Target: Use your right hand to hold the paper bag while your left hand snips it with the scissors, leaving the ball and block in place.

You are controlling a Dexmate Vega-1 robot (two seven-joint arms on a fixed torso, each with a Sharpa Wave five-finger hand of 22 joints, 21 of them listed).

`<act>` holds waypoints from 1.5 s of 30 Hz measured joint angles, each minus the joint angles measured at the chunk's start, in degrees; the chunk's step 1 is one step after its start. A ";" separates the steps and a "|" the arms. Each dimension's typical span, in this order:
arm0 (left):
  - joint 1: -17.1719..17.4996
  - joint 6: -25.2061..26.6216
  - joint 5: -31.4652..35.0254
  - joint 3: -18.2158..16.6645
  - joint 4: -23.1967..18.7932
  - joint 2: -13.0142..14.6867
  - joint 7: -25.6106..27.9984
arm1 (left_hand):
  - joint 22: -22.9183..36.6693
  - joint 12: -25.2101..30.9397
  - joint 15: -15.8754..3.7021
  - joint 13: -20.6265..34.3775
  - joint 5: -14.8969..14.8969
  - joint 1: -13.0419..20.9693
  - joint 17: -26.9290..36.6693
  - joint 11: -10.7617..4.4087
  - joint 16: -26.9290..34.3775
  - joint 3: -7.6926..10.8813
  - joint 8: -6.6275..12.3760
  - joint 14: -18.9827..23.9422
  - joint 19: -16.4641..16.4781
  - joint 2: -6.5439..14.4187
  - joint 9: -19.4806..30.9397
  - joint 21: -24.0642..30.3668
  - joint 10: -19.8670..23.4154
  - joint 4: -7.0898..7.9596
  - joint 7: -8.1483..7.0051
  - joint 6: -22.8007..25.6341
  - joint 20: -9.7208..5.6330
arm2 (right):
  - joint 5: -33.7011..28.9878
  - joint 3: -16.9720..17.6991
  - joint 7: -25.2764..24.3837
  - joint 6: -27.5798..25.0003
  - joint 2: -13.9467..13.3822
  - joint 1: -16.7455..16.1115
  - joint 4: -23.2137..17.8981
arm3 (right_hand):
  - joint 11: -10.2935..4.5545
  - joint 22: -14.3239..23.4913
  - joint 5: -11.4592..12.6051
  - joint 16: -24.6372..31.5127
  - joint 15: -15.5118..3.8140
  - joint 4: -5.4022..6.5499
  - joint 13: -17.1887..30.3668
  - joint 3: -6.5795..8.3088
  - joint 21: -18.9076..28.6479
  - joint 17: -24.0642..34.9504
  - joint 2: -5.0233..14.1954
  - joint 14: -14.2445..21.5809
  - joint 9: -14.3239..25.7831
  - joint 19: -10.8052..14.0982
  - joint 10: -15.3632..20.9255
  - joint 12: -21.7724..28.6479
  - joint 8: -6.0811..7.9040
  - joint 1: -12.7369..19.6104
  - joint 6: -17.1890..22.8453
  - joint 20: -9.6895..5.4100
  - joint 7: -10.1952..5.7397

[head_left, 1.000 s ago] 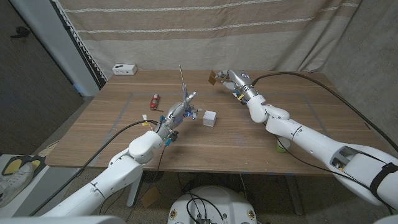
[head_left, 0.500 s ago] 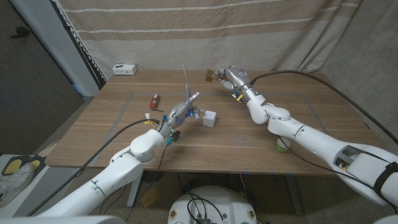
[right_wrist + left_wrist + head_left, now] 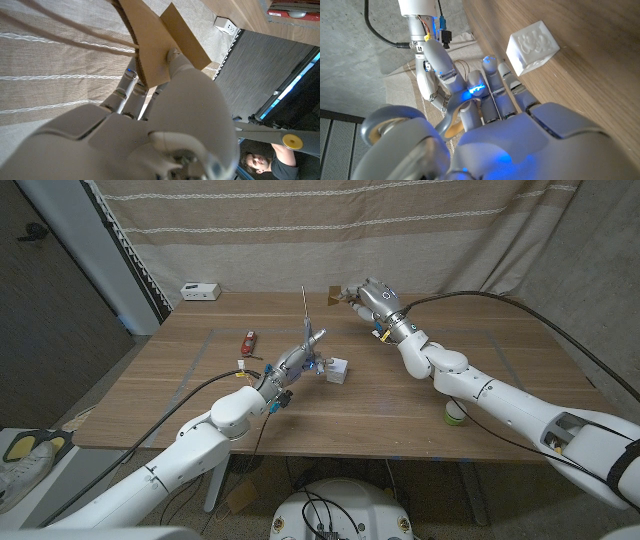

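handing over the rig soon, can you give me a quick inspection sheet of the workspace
surface: wooden table, faint taped outlines.
job's things: paper bag held up by the right hand; scissors in the left hand, blades pointing up; white block on the table; ball at the near edge.
clutter: small red item; white box at the far left corner.
hands: both gripping.
cables: black cable along the right arm.
surroundings: striped curtain behind.

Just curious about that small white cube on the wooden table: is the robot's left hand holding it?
No. The left hand grips the scissors, while the white cube sits free on the table beside it.
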 measured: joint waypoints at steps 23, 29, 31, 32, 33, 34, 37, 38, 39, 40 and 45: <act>-0.52 5.47 -3.29 0.58 -3.77 2.46 -1.39 | 0.27 0.02 -0.83 0.00 0.51 0.00 1.80 1.42 4.01 0.00 0.39 3.08 2.25 0.00 0.00 0.88 1.43 0.00 0.23 0.21 -0.01 | -5.90 -1.15 -2.57 1.63 -1.51 1.78 -0.84 | -0.02 0.00 0.41 -0.39 0.00 0.08 -0.23 -0.40 0.84 0.26 -0.01 0.00 0.28 -0.63 0.01 -0.50 -0.27 -0.01 0.30 0.01 -0.29; -0.36 6.86 -4.22 0.45 -4.88 3.07 -1.14 | 0.53 0.04 -0.91 -0.01 0.68 0.01 1.77 1.42 4.21 0.00 0.39 3.18 2.39 0.01 0.00 0.88 1.44 0.00 0.23 0.21 -0.15 | -6.51 -0.90 -2.46 1.58 -2.07 1.74 -1.72 | -0.22 -0.14 0.40 -0.43 0.00 0.28 -0.25 -0.67 1.33 0.26 0.00 0.00 0.28 -0.67 0.21 -0.55 -0.27 0.00 0.29 0.00 -0.29; -0.34 7.54 -4.62 0.44 -5.13 3.25 -1.04 | 0.54 0.04 -0.91 -0.02 0.79 0.01 1.69 1.42 4.42 0.00 0.38 3.18 2.56 0.01 0.00 1.27 1.44 0.00 0.23 0.21 -0.31 | -6.68 -0.77 -2.27 1.57 -2.40 1.60 -2.11 | -0.22 -0.14 0.40 -0.44 0.00 0.28 -0.24 -0.67 1.33 0.26 0.00 0.00 0.27 -1.18 0.21 -0.53 -0.27 0.00 0.29 -0.08 -0.29; -0.33 7.79 -4.74 0.44 -5.23 3.32 -0.98 | 0.54 0.05 -0.91 -0.02 0.79 0.01 1.69 1.42 4.44 0.00 0.38 3.18 2.69 0.01 0.00 1.27 1.44 0.00 0.24 0.21 -0.18 | -6.76 -0.73 -2.17 1.57 -2.52 1.55 -2.21 | -0.22 -0.14 0.40 -0.44 0.00 0.28 -0.24 -0.67 1.33 0.26 0.00 0.00 0.27 -1.26 0.21 -0.51 -0.27 0.00 0.29 0.00 -0.29; -0.33 7.96 -4.80 0.44 -5.26 3.33 -0.95 | 0.65 0.05 -0.91 0.00 0.79 0.01 1.55 1.42 4.44 0.00 0.38 3.18 2.77 0.01 0.00 1.36 1.44 0.00 0.24 0.21 -0.11 | -6.80 -0.71 -2.13 1.57 -2.60 1.52 -2.28 | -0.22 -0.14 0.40 -0.44 0.00 0.28 -0.24 -0.67 1.33 0.26 0.00 0.00 0.28 -1.26 0.21 -0.49 -0.27 0.00 0.29 0.00 -0.29; -0.33 8.21 -4.91 0.44 -5.38 3.39 -0.86 | 0.82 0.05 -0.82 0.14 0.79 0.03 1.46 1.43 4.59 0.00 0.38 3.30 3.25 0.03 0.00 1.60 1.46 0.00 0.24 0.21 -0.16 | -6.93 -0.65 -2.05 1.56 -2.71 1.48 -2.39 | -0.22 -0.14 0.40 -0.44 0.00 0.28 -0.24 -0.67 1.33 0.25 0.00 0.00 0.27 -1.25 0.21 -0.37 -0.27 0.00 0.29 0.00 -0.29; -0.34 8.69 -5.09 0.46 -5.60 3.52 -0.71 | 1.63 0.06 -1.16 0.28 0.79 0.19 1.42 1.82 6.00 0.00 0.59 5.24 5.66 0.19 0.00 3.03 1.86 0.00 0.24 0.21 -0.31 | -7.23 -0.55 -1.88 1.62 -2.89 1.42 -2.60 | -0.22 -0.14 0.40 -0.72 0.00 0.27 -0.24 -0.68 1.72 0.25 0.01 0.00 0.27 -1.25 0.21 -0.31 -0.27 0.01 0.29 0.00 -0.29; -0.37 9.02 -5.19 0.50 -5.67 3.56 -0.62 | 1.94 0.06 -1.35 0.28 1.01 0.20 1.46 1.82 6.45 0.00 0.59 5.79 6.19 0.20 0.00 3.44 1.86 0.00 0.24 0.21 -0.40 | -7.39 -0.53 -1.85 1.68 -3.01 1.39 -2.68 | -0.22 -0.14 0.40 -0.72 0.00 0.27 -0.24 -0.68 1.72 0.25 0.11 0.00 0.27 -1.25 0.21 -0.31 -0.27 0.11 0.29 0.00 -0.29; -0.42 9.33 -5.29 0.58 -5.74 3.59 -0.56 | 2.23 0.06 -1.54 0.28 1.16 0.34 1.52 1.82 7.03 0.00 0.59 6.26 6.35 0.34 0.00 3.77 1.87 0.00 0.24 0.21 -0.43 | -7.52 -0.50 -1.84 1.76 -3.10 1.38 -2.74 | -0.22 -0.14 0.39 -0.72 0.00 0.25 -0.24 -0.70 1.72 0.25 0.16 0.00 0.27 -1.25 0.21 -0.31 -0.27 0.16 0.29 0.00 -0.29; -0.48 9.58 -5.45 0.64 -5.78 3.62 -0.56 | 2.53 0.06 -1.64 0.28 1.16 0.34 1.57 1.82 7.34 0.00 0.59 6.37 6.54 0.34 0.00 3.99 1.86 0.00 0.23 0.21 -0.62 | -7.61 -0.48 -1.83 1.80 -3.18 1.38 -2.77 | -0.22 -0.14 0.40 -0.72 0.00 0.24 -0.24 -0.71 1.72 0.25 0.16 0.00 0.27 -1.25 0.21 -0.31 -0.27 0.16 0.29 0.00 -0.29; -1.02 10.34 -5.80 0.99 -5.82 3.70 -0.67 | 3.16 0.06 -1.65 0.28 1.16 0.34 1.63 2.01 8.10 0.00 0.82 6.77 6.54 0.34 0.00 4.23 2.07 0.00 0.24 0.21 -0.62 | -8.23 -0.47 -1.83 2.20 -3.37 1.37 -2.77 | -0.22 -0.14 0.62 -0.94 0.00 0.24 -0.24 -0.71 2.16 0.42 0.16 0.00 0.27 -1.25 0.21 -0.32 -0.27 0.16 0.29 0.00 -0.29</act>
